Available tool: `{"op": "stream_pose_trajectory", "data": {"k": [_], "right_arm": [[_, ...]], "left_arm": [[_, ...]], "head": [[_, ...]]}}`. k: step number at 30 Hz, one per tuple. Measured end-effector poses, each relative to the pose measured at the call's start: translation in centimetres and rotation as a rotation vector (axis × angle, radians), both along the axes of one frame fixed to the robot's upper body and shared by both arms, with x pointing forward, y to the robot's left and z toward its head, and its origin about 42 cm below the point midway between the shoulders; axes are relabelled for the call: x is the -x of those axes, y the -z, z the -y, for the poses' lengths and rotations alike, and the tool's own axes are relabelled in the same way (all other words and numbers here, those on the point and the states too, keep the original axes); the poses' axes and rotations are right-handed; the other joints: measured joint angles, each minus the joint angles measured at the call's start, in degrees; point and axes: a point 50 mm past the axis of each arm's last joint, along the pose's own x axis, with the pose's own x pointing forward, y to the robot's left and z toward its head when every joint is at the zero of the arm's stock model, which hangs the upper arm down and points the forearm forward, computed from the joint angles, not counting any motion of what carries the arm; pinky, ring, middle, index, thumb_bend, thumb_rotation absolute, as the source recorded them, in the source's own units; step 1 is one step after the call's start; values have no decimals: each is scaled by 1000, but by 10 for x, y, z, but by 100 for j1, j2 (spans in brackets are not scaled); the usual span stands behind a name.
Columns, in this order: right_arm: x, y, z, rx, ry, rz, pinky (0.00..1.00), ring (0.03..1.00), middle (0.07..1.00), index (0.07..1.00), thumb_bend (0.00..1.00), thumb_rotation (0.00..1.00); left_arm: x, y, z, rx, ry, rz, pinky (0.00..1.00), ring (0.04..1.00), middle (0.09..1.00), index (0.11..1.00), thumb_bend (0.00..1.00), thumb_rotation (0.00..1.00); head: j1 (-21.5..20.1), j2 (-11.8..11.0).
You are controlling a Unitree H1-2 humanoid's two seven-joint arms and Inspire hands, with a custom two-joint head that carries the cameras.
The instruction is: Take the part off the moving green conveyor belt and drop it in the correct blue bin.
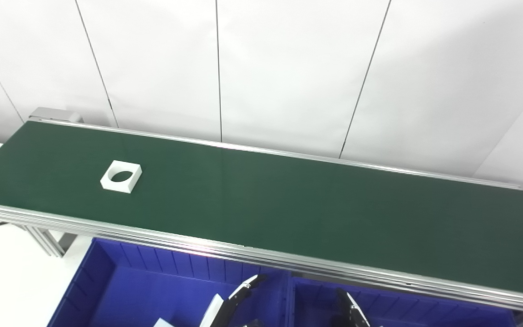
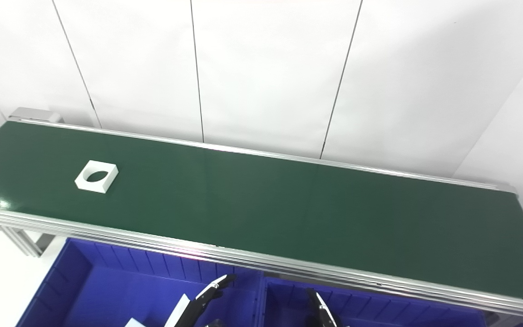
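Nothing is picked yet: the white square part with a round hole (image 1: 121, 176) rides near the green conveyor belt's (image 1: 288, 200) left end. Both the left hand (image 1: 236, 299) and the right hand (image 1: 351, 309) wait low over the blue bins (image 1: 107, 281), only fingertips showing, with both grippers open.

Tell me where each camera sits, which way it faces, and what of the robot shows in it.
Left eye view: on the head, looking down and forward over the green conveyor belt with the white part at far left; only the left hand and right hand show, at the bottom edge.
Right eye view: beside it, a little to the right, same downward aim; the same fingertips show over the blue bins.
Shared: belt, part, bins, both hands, white wall panels.
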Motion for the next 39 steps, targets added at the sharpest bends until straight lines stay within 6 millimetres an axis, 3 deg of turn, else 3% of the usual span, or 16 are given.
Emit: {"op": "stream_pose_trajectory", "data": {"k": [10,15,19,24,30,36,39], "right_arm": [[-3,0,-2,12,-2,8,980,962,958,940,917,1000],[-5,1,-2,14,-3,9,987,968,963,947,906,1000],[-6,1,-2,14,-3,8,999,975,971,950,917,1000],[-9,1,-2,14,-9,9,997,979,972,952,900,1000],[-9,1,-1,15,-10,11,994,979,973,957,901,1000],[-10,1,-2,20,-11,14,999,980,974,958,886,1000],[-11,1,-2,16,-15,13,1000,984,979,962,883,1000]], "left_arm": [[0,-66,8,99,79,224,856,885,897,869,966,980],[-4,-93,1,75,102,349,858,881,896,864,966,972],[-26,-112,-19,-46,112,484,895,892,901,871,951,910],[-62,-135,-47,-206,116,600,935,929,924,882,951,753],[-101,-166,-66,-346,129,682,897,921,926,881,934,681],[-143,-204,-87,-509,112,748,922,906,900,872,930,603],[-162,-213,-101,-589,108,737,909,903,886,863,941,559]], "head": [[61,-35],[105,-53],[141,-70],[193,-106],[211,-132],[220,-167],[211,-185]]}}
